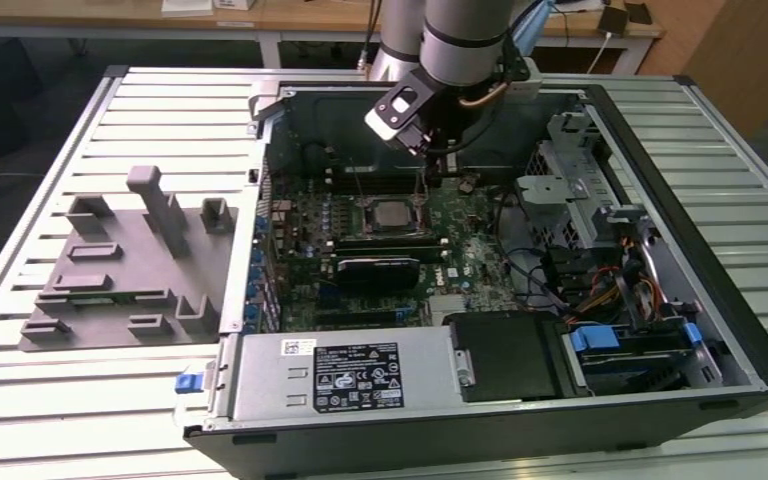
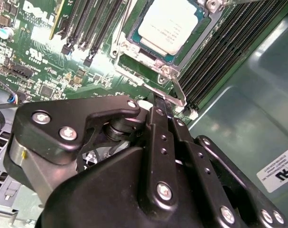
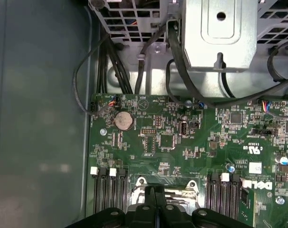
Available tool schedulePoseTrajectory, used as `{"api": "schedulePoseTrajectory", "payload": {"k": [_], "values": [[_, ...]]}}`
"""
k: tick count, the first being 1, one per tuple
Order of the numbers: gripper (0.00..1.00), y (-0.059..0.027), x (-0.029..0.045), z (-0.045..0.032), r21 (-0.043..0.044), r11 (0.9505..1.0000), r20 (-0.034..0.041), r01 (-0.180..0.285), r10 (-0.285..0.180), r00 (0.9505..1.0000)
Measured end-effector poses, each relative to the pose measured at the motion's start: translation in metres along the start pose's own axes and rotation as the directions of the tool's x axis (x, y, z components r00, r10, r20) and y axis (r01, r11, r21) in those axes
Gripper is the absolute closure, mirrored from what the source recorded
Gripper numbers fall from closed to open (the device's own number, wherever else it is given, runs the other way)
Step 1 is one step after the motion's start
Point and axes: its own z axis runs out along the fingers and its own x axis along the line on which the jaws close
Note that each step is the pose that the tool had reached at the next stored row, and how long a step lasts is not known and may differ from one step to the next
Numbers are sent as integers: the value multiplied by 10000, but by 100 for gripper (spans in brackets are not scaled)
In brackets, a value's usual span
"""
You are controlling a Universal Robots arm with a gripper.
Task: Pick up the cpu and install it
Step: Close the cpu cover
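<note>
Power supply sits nearest, along the front edge of the open case. Inside the case the end effector hangs low over the motherboard. Its fingers are pressed together with nothing between them (the seam is plain in both wrist views). The tips are just beside a corner of the socket, by a thin metal lever. Flat in the socket, silver top up, lies the cpu, apart from the fingers. Grey fixture rests on the slatted tabletop, on the exterior view's left of the case.
</note>
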Motion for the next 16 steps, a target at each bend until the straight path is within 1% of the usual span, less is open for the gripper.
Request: {"api": "schedulePoseTrajectory", "payload": {"k": [4, 8, 16], "values": [[89, -44, 1, 3, -1, 10000, -21, 0, 0, 10000], [89, -91, 2, 6, 0, 10000, -27, -1, 1, 10000], [89, -102, 2, 15, 0, 10000, -27, 0, 0, 10000]]}}
